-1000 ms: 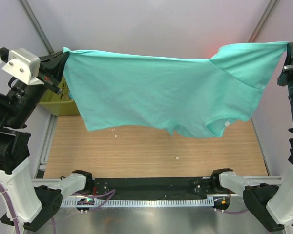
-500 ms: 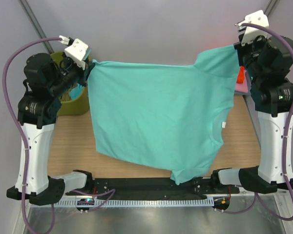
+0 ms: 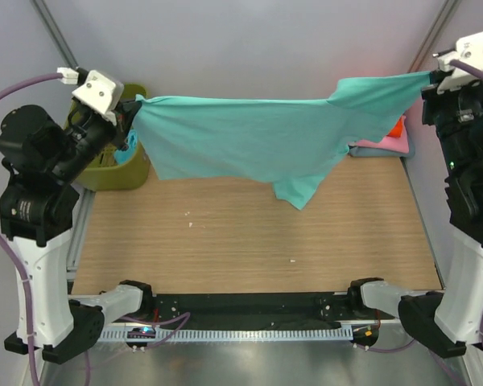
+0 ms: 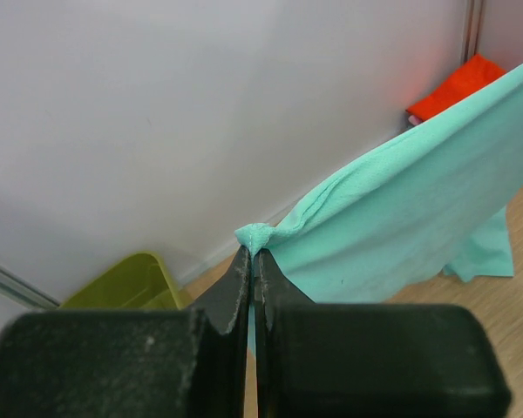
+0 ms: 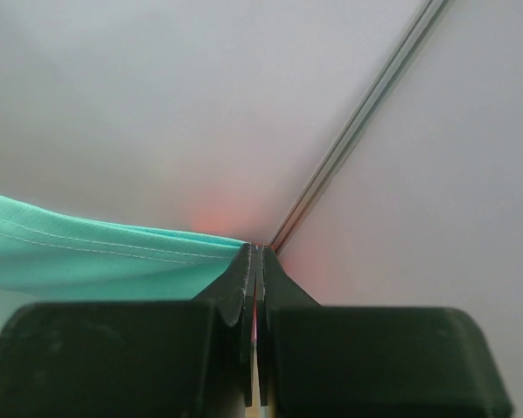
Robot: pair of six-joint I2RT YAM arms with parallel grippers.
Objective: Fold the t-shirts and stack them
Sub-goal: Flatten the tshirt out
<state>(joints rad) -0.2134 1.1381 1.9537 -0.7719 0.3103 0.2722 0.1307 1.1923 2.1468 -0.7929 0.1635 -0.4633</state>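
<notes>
A teal t-shirt (image 3: 249,137) hangs stretched in the air between my two grippers, above the far half of the wooden table. My left gripper (image 3: 135,108) is shut on its left corner, which bunches at the fingertips in the left wrist view (image 4: 254,237). My right gripper (image 3: 431,79) is shut on its right hem, seen in the right wrist view (image 5: 113,252). A point of the shirt droops toward the table's middle. A pink t-shirt (image 3: 382,146) with an orange t-shirt (image 3: 396,126) on it lies at the far right, partly hidden by the teal one.
An olive-green basket (image 3: 117,169) stands at the far left corner behind my left arm, also in the left wrist view (image 4: 131,283). The wooden table (image 3: 249,241) lies below the shirt. Grey walls close in the back and sides.
The shirt has swung from hanging low over the near edge to stretched high and far. Both arms are a little lower than a second ago, keeping the cloth taut.
</notes>
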